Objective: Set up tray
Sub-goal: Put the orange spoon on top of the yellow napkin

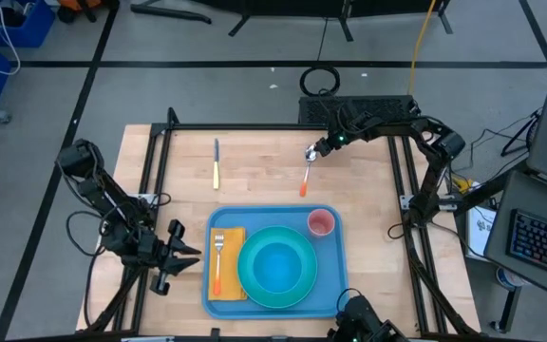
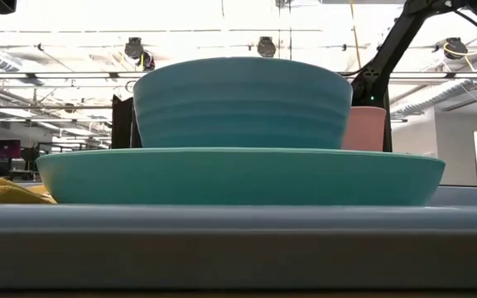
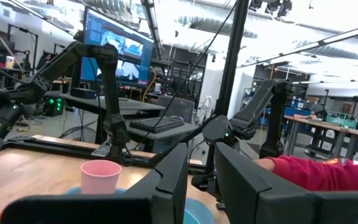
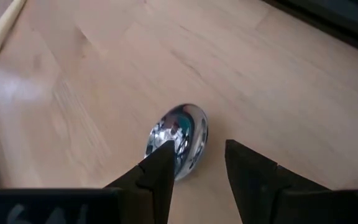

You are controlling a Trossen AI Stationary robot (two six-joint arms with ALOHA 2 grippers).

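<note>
Light-blue tray sat at table's 6 o'clock, carrying a turquoise plate w/ bowl, pink cup at its 1 o'clock corner, and a fork on the yellow napkin at 9 o'clock. Right gripper hovered over the spoon bowl at table's 12 o'clock, fingers apart, spoon not gripped. Left gripper waited just off tray's 9 o'clock edge, fingers slightly apart, holding nothing. Knife lay at 11 o'clock.

Overhead view, table-level close in front of tray, two wrist views
</note>
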